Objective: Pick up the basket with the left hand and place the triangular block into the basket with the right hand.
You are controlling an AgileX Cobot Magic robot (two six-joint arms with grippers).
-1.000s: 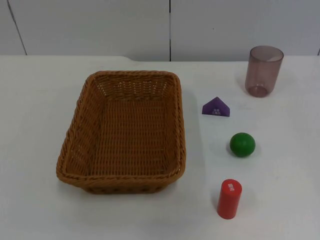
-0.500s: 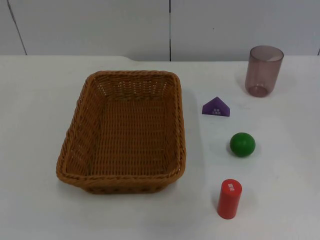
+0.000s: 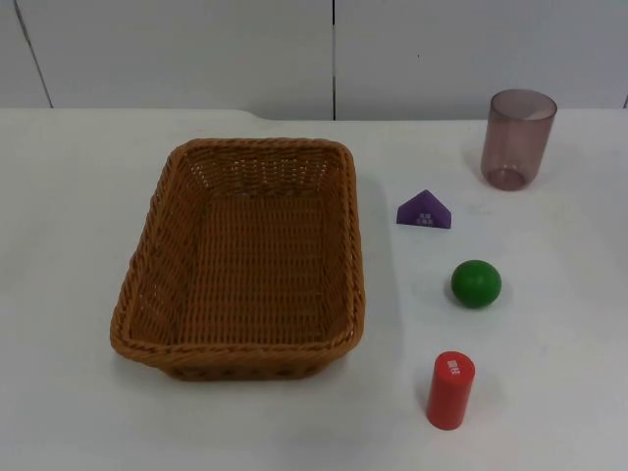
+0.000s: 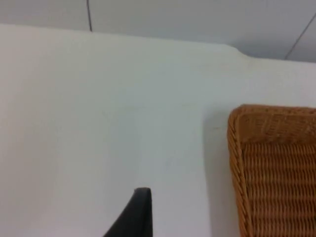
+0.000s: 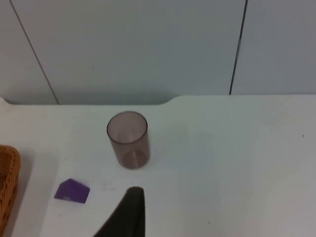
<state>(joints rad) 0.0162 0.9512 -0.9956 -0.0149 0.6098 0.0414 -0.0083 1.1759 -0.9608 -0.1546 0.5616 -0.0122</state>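
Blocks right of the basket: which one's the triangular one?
The purple block, lying nearest the tinted cup. The green one is a ball and the red one an upright cylinder.

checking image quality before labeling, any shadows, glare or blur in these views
Top view: even light, no glare; the basket casts a soft shadow toward the purple block, and the red cylinder and green ball look crisp. Left wrist view: soft, basket weave smeared. Right wrist view: mildly soft, faint shadow beside the cup.

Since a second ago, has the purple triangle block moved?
No. The purple triangle block sits in the same spot between the basket and the cup.
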